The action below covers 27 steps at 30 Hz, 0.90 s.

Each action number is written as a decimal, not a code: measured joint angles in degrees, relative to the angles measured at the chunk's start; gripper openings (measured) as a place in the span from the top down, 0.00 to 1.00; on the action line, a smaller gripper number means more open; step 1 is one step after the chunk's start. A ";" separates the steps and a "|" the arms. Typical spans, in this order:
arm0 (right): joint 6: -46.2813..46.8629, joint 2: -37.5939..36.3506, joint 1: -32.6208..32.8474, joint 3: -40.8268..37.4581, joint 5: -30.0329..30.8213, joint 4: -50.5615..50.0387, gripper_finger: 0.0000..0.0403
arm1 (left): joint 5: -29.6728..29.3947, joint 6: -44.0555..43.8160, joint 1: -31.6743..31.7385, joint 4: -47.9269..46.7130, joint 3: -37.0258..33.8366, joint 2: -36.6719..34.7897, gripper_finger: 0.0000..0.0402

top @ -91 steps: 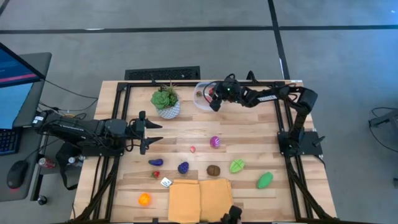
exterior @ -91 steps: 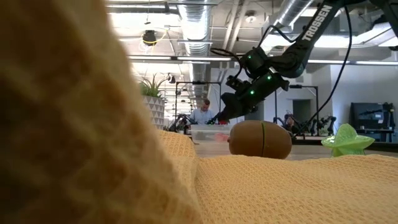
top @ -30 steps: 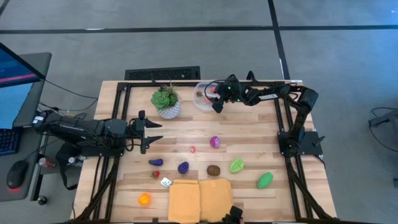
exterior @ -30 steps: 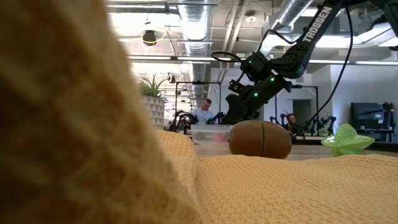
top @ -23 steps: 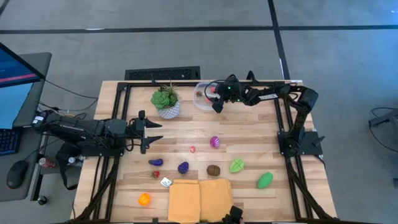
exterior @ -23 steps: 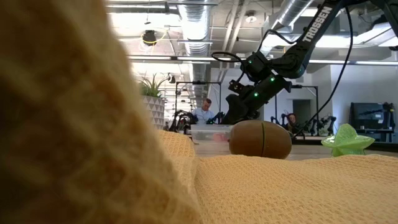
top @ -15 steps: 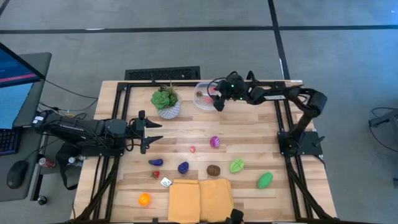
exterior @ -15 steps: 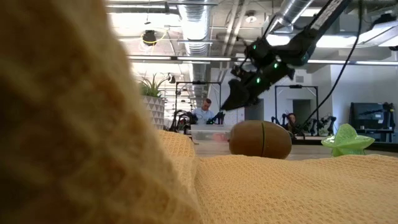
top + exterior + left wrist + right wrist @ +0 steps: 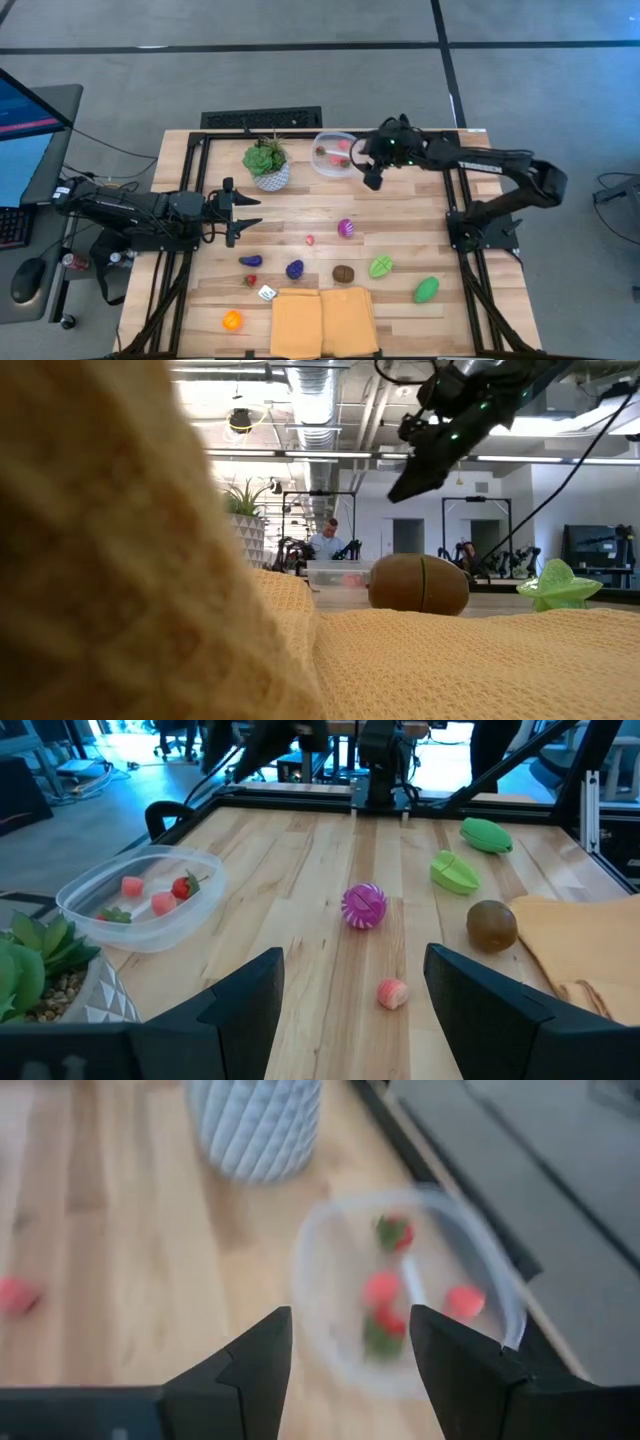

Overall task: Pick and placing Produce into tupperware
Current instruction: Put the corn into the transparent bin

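Observation:
The clear tupperware (image 9: 333,153) stands at the table's far edge with a few red and pink pieces of produce in it. My right gripper (image 9: 372,177) hangs high above the table just right of it, open, with nothing between its fingers (image 9: 350,1370). More produce lies on the wood: a pink-purple ball (image 9: 346,228), a small pink piece (image 9: 310,240), two purple pieces (image 9: 294,269), a brown one (image 9: 343,273), two green ones (image 9: 380,267) and an orange one (image 9: 232,320). My left gripper (image 9: 238,213) waits open at the table's left.
A leafy plant in a white patterned pot (image 9: 267,165) stands left of the tupperware. A folded yellow cloth (image 9: 322,320) lies at the near edge, with a small white object (image 9: 267,293) beside it. Bare wood lies between the container and the loose produce.
My right gripper has risen well above the table and drawn back from the tupperware toward the table's right edge, its fingers staying apart. A red piece that was at its fingertips now lies in the container.

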 joint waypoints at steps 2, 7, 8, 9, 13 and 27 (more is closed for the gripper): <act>0.02 -1.76 1.01 0.00 0.00 -5.04 0.44 | 0.00 0.04 0.01 -0.02 0.00 0.00 0.42; 0.46 -7.03 4.18 -3.48 0.00 -9.47 0.44 | -0.02 0.33 0.01 -0.02 0.00 0.00 0.42; 0.74 -8.30 4.80 -4.49 0.00 -9.91 0.44 | -0.02 0.35 0.00 -0.02 0.00 0.00 0.42; 1.26 -9.50 5.45 -5.42 0.00 -9.59 0.44 | -0.02 0.35 0.01 -0.02 0.00 0.00 0.42; 3.86 -14.98 7.67 -9.83 0.15 -9.42 0.44 | -0.04 0.35 0.01 -0.02 0.00 0.02 0.42; 18.59 -32.85 19.43 -25.34 0.24 -8.39 0.44 | -0.09 0.35 -0.01 -0.05 -0.02 0.02 0.42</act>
